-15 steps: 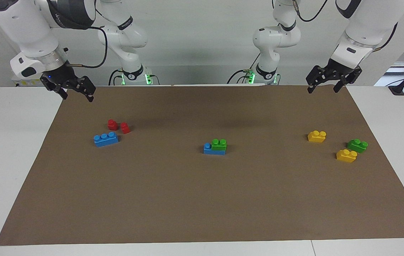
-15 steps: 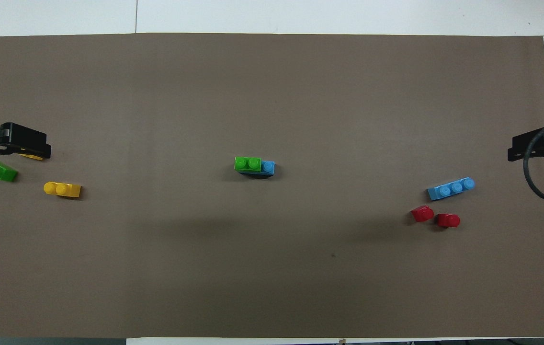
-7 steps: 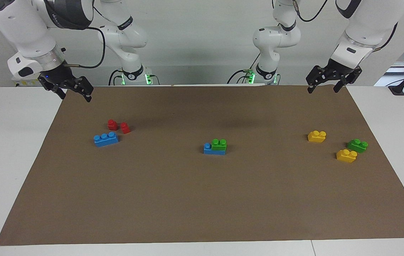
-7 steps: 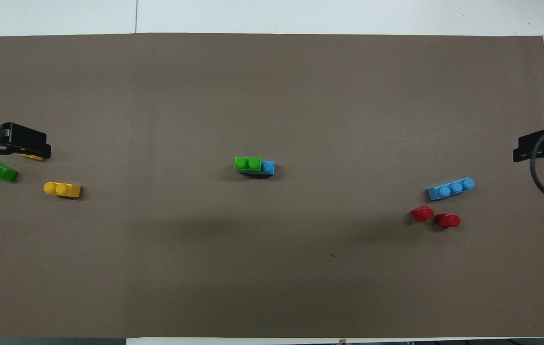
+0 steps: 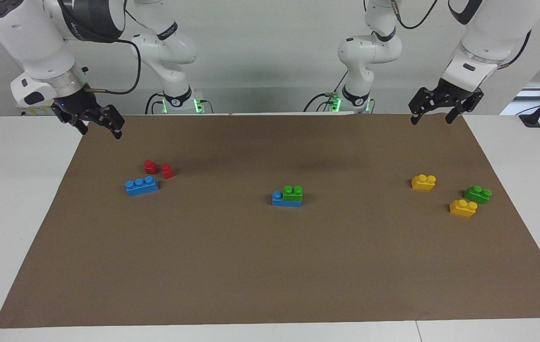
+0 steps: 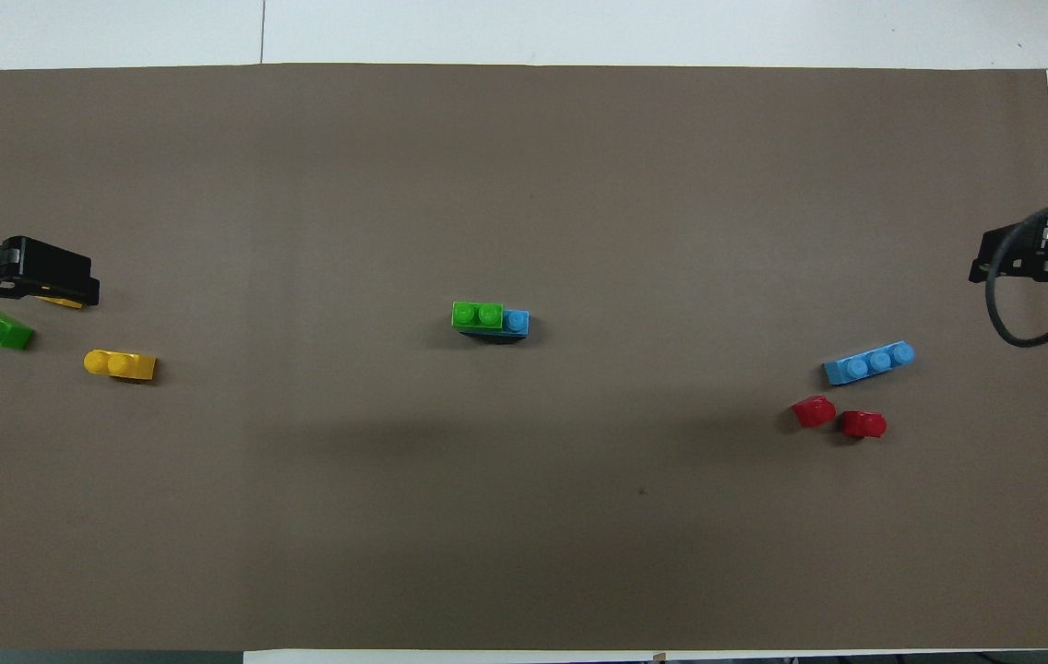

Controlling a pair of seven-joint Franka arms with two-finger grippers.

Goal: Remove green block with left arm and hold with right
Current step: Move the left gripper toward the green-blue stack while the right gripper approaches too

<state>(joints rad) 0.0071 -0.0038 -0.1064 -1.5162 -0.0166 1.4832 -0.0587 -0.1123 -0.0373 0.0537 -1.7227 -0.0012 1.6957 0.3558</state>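
A green block sits pressed onto a blue brick at the middle of the brown mat; it also shows in the overhead view. A second green block lies loose at the left arm's end. My left gripper hangs open and empty over the mat's side edge at its own end. My right gripper hangs open and empty over the mat's side edge at the right arm's end. Both are far from the middle stack.
Two yellow bricks lie by the loose green block. A blue three-stud brick and two red pieces lie at the right arm's end. White table surrounds the mat.
My right gripper has shifted a little over its side edge of the mat. The left arm and all the bricks have stayed where they were.
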